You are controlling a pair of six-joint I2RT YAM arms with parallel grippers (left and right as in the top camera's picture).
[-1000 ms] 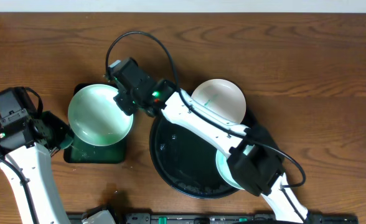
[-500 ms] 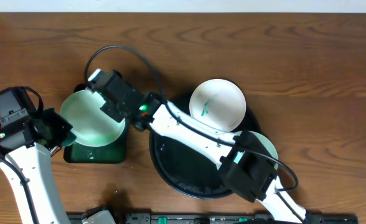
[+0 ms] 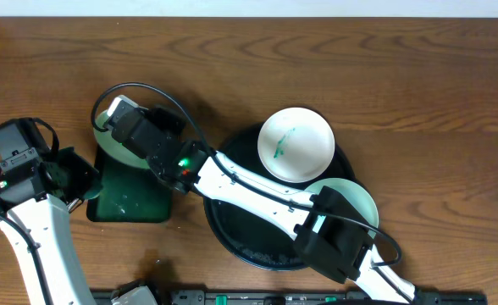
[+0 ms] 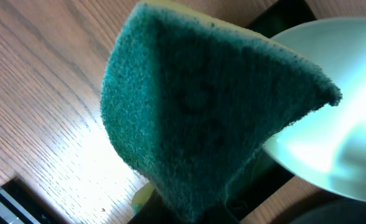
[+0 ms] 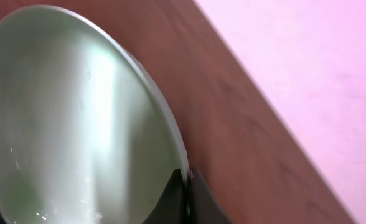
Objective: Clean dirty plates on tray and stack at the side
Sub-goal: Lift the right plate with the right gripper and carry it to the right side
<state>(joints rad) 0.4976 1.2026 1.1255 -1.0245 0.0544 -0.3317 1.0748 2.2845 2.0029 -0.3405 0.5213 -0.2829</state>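
My right gripper (image 3: pixel 130 129) is shut on the rim of a white plate (image 3: pixel 113 152) and holds it tilted above the far left end of the small dark-green tray (image 3: pixel 135 202). The right wrist view shows the fingertips (image 5: pixel 186 180) pinching this plate's edge (image 5: pixel 77 112). My left gripper (image 3: pixel 73 176) is shut on a green sponge (image 4: pixel 201 106) just left of that plate (image 4: pixel 338 112). A second plate (image 3: pixel 296 144) with a teal smear lies on the far rim of the round black tray (image 3: pixel 249 220). A third plate (image 3: pixel 359 202) lies at the tray's right edge, partly under my right arm.
My right arm (image 3: pixel 249 182) stretches across the black tray from the front right to the far left. Brown wooden table (image 3: pixel 418 76) lies all around. Dark equipment (image 3: pixel 232 298) runs along the front edge.
My right gripper has carried the plate leftward and farther back, from over the green tray's middle to its far left end, tilting it. The left gripper with the sponge has stayed put.
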